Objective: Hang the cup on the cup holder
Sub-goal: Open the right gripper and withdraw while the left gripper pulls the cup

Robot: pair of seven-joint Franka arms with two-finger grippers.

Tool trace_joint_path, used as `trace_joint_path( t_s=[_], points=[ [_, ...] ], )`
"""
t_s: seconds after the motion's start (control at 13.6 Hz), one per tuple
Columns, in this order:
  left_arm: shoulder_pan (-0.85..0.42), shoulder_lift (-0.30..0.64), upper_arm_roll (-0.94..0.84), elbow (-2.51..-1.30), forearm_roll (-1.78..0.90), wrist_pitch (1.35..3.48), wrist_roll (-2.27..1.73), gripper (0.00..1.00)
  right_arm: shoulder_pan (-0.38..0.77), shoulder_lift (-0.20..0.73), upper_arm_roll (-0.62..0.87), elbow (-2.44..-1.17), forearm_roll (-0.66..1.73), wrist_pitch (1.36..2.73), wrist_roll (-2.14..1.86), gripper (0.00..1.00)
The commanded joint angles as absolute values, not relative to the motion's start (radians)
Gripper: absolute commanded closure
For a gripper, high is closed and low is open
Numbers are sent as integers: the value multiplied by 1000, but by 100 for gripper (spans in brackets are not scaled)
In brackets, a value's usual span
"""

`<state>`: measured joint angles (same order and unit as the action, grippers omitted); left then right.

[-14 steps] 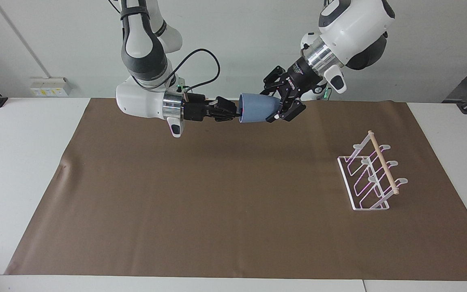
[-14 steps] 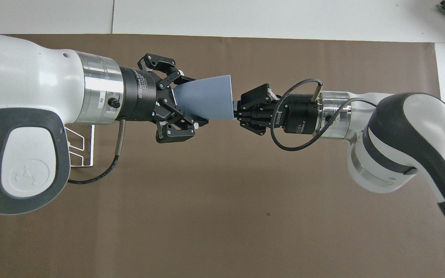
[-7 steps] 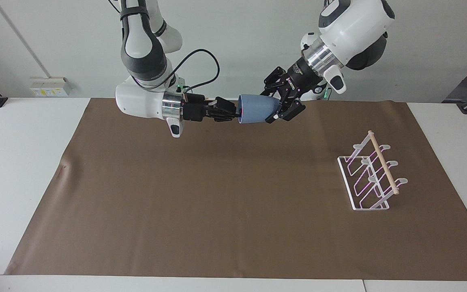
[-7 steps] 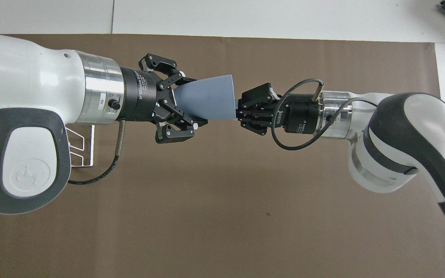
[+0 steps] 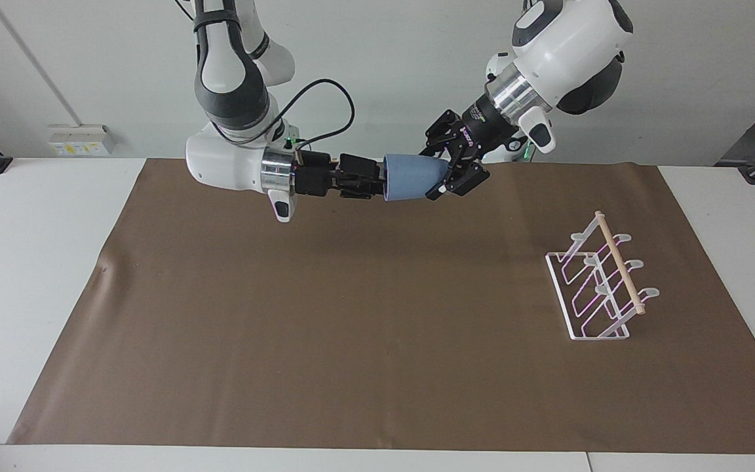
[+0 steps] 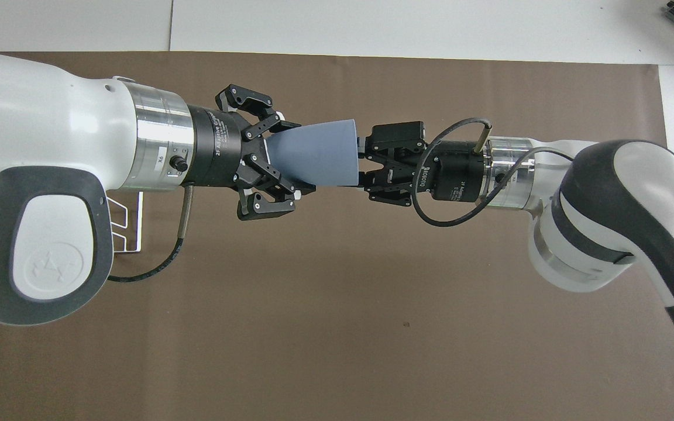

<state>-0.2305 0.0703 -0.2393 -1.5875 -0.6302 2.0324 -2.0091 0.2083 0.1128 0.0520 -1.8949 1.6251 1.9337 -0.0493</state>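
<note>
1. gripping the narrow base of the cup (image 5: 411,177), the left gripper (image 5: 451,176) holds it on its side in the air, above the brown mat (image 5: 377,367) at the robots' edge.
2. the right gripper (image 5: 379,178) sits at the cup's wide rim, fingers spread apart and no longer pinching it.
3. the cup holder (image 5: 601,282) stands on the mat toward the left arm's end, well apart from the cup.
</note>
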Motion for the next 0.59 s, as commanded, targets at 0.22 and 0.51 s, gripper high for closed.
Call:
trace_joint_path(
  t_s=[0.22, 0.51],
  points=[
    [-233, 57, -218, -1598, -519, 2020, -1934, 100, 163, 89, 49, -1891, 1403, 1945, -37, 20],
    [-229, 55, -219, -1594, -272, 2004, -1928, 100, 144, 89, 48, -1813, 1075, 1948, -38, 0]
  ],
)
